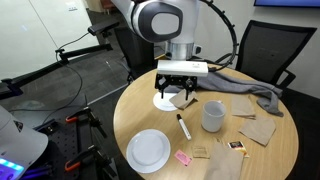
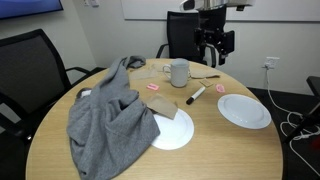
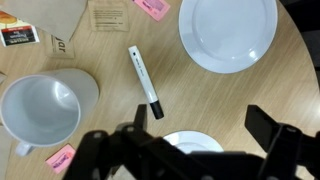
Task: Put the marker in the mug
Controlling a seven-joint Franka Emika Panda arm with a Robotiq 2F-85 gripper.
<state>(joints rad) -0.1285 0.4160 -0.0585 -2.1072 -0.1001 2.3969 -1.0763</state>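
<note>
Nothing done yet: the end effector, spread apart and empty, hangs above the marker and empty mug.

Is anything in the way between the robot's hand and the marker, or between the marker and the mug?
No, nothing visible. The hand hangs open above the marker, which lies alone on the table. Only bare wood separates it from the mug beside it.
</note>
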